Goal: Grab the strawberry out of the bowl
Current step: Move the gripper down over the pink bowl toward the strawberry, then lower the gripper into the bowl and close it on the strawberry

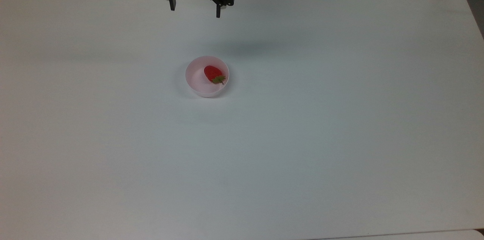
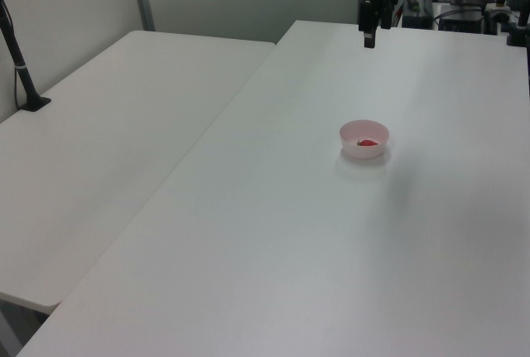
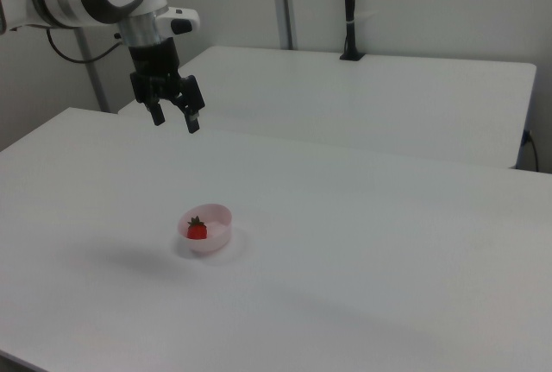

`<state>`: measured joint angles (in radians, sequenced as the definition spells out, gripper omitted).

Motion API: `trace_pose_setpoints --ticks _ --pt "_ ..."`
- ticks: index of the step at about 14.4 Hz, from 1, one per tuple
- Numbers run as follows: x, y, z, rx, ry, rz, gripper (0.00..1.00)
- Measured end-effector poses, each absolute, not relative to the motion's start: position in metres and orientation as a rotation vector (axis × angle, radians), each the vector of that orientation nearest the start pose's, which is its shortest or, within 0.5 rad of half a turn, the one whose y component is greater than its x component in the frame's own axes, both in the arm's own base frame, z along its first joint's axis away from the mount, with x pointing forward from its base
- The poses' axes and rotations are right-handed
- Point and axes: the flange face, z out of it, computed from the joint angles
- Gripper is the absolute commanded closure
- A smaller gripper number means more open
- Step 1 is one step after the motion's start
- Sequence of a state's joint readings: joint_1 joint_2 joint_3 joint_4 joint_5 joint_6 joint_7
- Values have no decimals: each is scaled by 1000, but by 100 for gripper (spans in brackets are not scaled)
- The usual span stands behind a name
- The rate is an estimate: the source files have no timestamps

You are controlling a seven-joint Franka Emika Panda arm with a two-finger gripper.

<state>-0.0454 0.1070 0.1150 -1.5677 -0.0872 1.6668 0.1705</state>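
A small pale pink bowl (image 1: 196,83) (image 2: 363,149) (image 3: 220,232) stands on the white table. In it lies a red strawberry (image 1: 212,72) (image 2: 367,142) (image 3: 197,230) with a green leafy end, against the wall on the top view's right. My black gripper (image 1: 195,11) (image 2: 368,39) (image 3: 176,122) hangs open high over the table, far from the bowl, near the top view's upper edge. Nothing is between its fingers.
The white table (image 1: 302,138) spreads wide around the bowl. A second white table (image 2: 108,150) (image 3: 388,96) adjoins it, with a black post (image 2: 21,67) (image 3: 349,9) clamped on it. Equipment with cables (image 2: 464,9) stands behind the arm.
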Motion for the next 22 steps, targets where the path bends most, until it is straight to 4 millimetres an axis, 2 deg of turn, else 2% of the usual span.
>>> trace_pose_setpoints --ticks 2,5,8,11,12,16,20,22 --pt "598 29 564 -3214 97 10 0" --pt "606 29 535 -3208 -112 79 0" --pt "606 28 498 -3175 -355 197 11" --pt "606 28 462 -3156 -424 244 18" --pt "608 29 442 -3153 -434 244 18" --pt "613 19 394 -3169 -512 304 18" --pt "619 17 353 -3161 -598 317 18" --pt "619 19 343 -3156 -612 317 18"
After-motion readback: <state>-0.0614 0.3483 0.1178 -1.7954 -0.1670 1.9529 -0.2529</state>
